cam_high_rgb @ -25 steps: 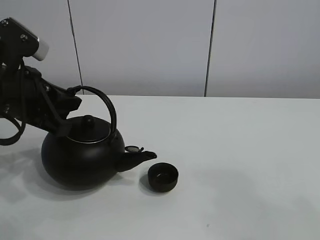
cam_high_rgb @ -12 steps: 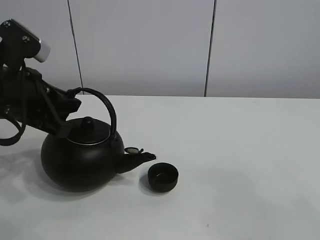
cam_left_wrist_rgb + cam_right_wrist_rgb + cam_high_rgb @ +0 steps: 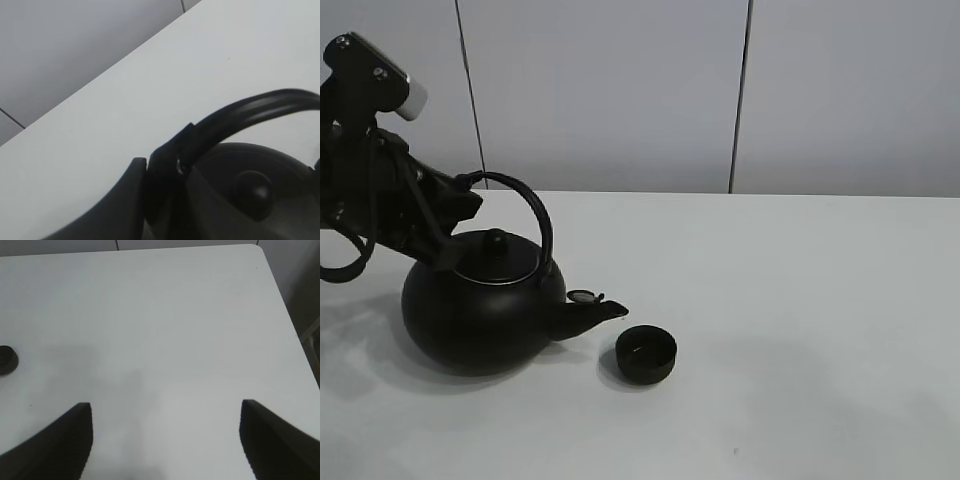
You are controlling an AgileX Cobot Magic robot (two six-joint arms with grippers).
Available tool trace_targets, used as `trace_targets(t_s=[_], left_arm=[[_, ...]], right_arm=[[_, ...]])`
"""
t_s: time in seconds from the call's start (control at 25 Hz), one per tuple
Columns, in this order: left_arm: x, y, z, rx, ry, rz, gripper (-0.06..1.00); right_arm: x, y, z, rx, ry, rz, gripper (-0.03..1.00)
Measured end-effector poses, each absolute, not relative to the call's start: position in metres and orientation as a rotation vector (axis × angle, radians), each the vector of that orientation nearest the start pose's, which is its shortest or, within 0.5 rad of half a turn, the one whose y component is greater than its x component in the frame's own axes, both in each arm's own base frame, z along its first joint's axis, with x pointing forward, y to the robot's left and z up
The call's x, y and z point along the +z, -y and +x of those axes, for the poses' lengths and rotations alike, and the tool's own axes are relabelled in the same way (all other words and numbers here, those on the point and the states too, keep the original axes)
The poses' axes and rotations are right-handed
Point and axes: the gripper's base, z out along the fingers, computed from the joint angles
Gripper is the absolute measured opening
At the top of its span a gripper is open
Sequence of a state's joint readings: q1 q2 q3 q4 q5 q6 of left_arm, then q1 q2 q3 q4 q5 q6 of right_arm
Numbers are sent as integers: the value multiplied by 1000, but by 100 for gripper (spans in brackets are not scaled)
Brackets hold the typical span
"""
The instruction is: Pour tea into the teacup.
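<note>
White table [image 3: 800, 300] runs back to a wall of pale grey panels [image 3: 600, 90] split by dark seams. On it the teacup [image 3: 646, 354], small, black and handleless, stands upright, well out from the left gripper [image 3: 463, 197] on the side the kettle's spout points to; the right wrist view catches it at the frame's edge [image 3: 7, 360], far off from the right gripper [image 3: 166, 407]. Just short of the cup's rim and slightly above it is the tip of the spout [image 3: 592, 314] of the big round black kettle [image 3: 480, 315], which sits below the left gripper. That gripper is clamped tight on the near foot of the arched handle [image 3: 528, 207], as the left wrist view confirms [image 3: 167, 167]; its arm reaches in low from the side, wrist bent downward, cables looping beneath. The right gripper hangs over bare table with its jaws spread wide and nothing between them. Compared with a second ago, the kettle sits a touch higher and nearer the left arm, its spout tip drawn slightly back from the cup; the cup has not moved.
</note>
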State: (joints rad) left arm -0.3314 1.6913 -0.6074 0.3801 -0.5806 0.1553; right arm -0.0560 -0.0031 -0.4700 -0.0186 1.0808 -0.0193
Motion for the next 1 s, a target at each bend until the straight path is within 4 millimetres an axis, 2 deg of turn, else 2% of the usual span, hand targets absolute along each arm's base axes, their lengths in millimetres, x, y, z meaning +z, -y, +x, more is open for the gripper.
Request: trace_targets(t_s=[1.0], left_arm=[[162, 117, 285, -85, -1776, 945, 13]], right_arm=[[267, 1, -3, -68, -2092, 39, 56]])
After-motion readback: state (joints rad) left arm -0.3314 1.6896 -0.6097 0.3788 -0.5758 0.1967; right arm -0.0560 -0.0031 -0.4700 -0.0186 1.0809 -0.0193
